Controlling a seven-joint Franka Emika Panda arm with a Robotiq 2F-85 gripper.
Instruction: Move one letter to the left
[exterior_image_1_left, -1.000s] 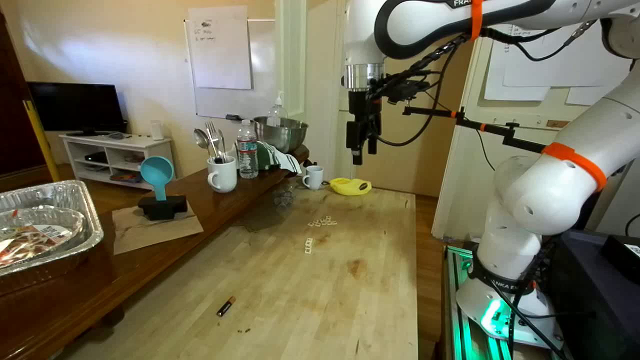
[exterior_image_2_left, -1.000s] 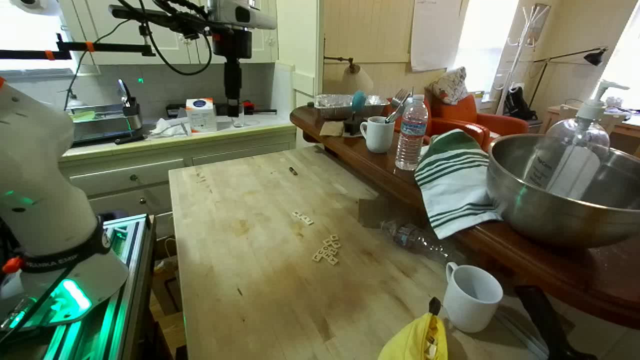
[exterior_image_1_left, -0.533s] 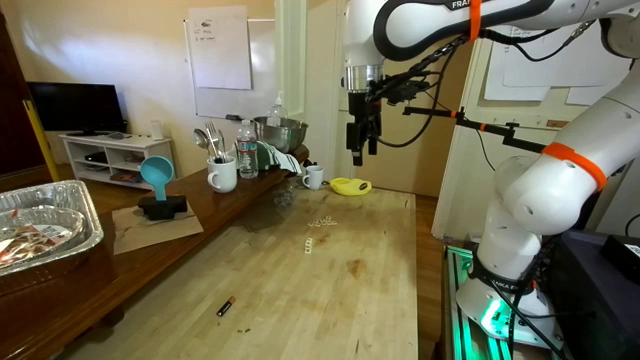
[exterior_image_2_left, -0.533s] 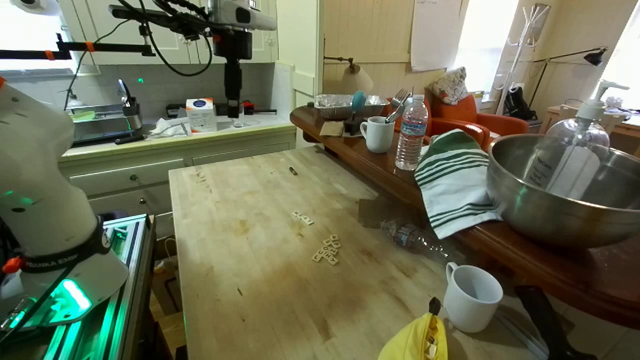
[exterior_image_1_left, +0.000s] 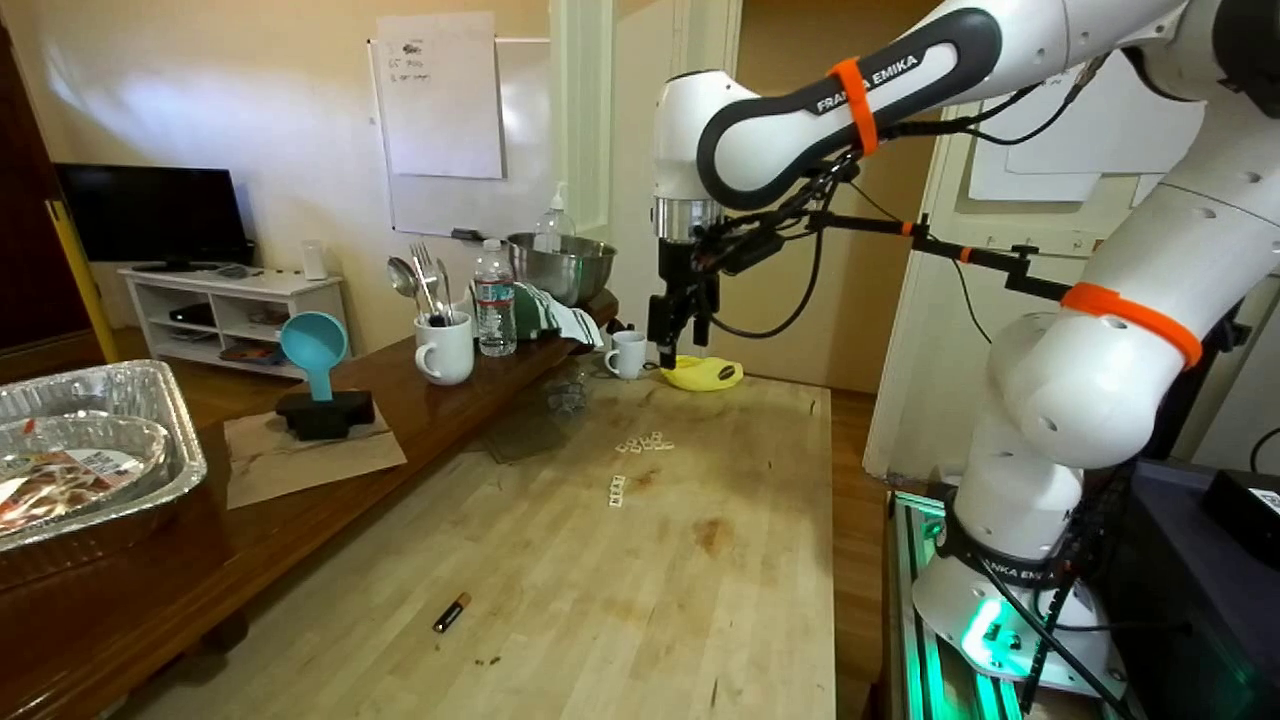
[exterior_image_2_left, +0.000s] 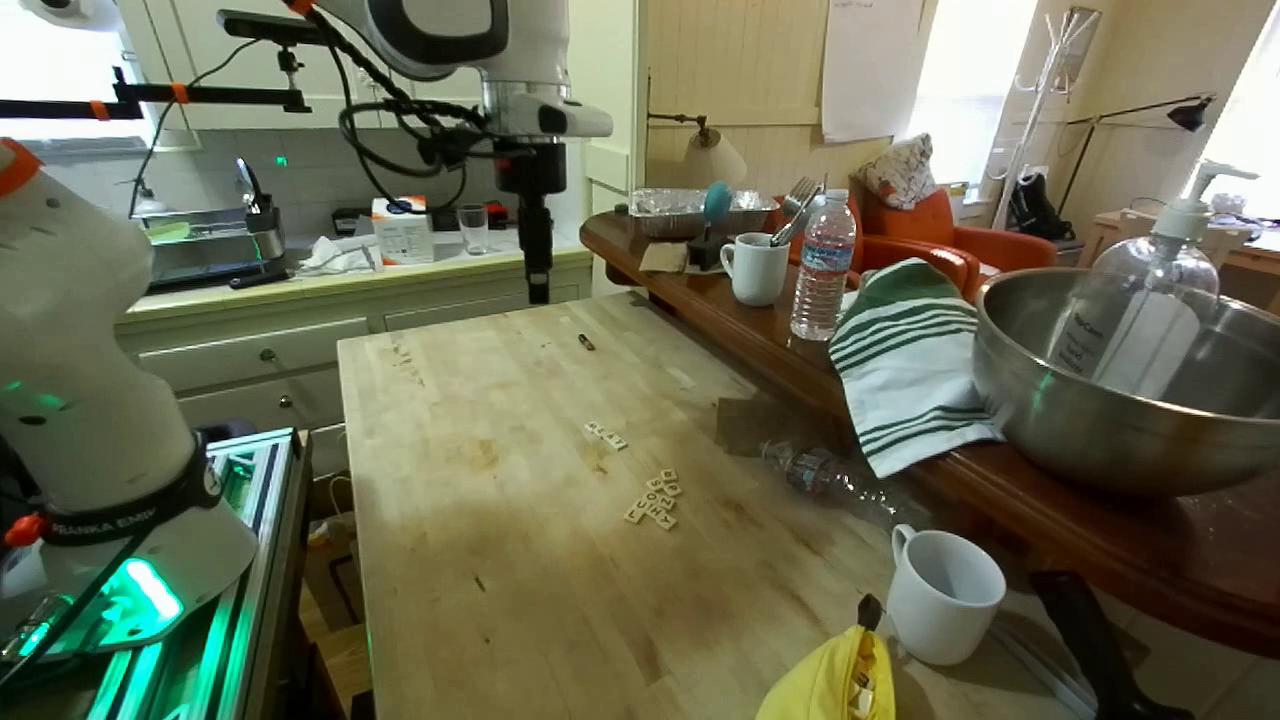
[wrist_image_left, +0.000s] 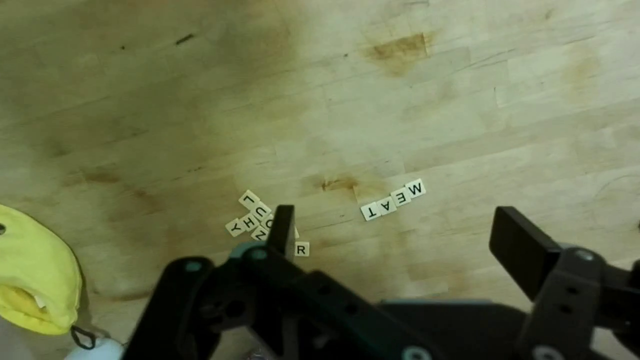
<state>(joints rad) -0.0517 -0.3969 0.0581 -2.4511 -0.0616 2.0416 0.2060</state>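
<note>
Wrist view showed the letter (wrist_image_left: 386, 205) most likely lying in a short row of four tiles (wrist_image_left: 401, 196) on the bench (wrist_image_left: 450, 125), though I could not tell which one was meant. None of them had moved in the last half second, but the arm (exterior_image_1_left: 1150, 255) had: in both exterior views it had come down lower and reached further out. To me that meant the job was at its start, just reaching for the letter, with the lift and the move left yet to come. The four tiles looked tiny, flat and creamy white, with black marks that read M, E, A and T, upside down in the wrist view. They sat in a slanted line, side by side, touching or almost touching. The jaws were wide apart and held nothing. Seen from the wrist, the row showed in the gap between them, but in both exterior views they hung well above the bench. I thought such thin bits might be hard to pinch without bumping the ones next to them. Near the row lay a messy bunch of more tiles (wrist_image_left: 267, 223), partly hidden by one jaw. Past that sat a yellow pouch (wrist_image_left: 40, 260).
</note>
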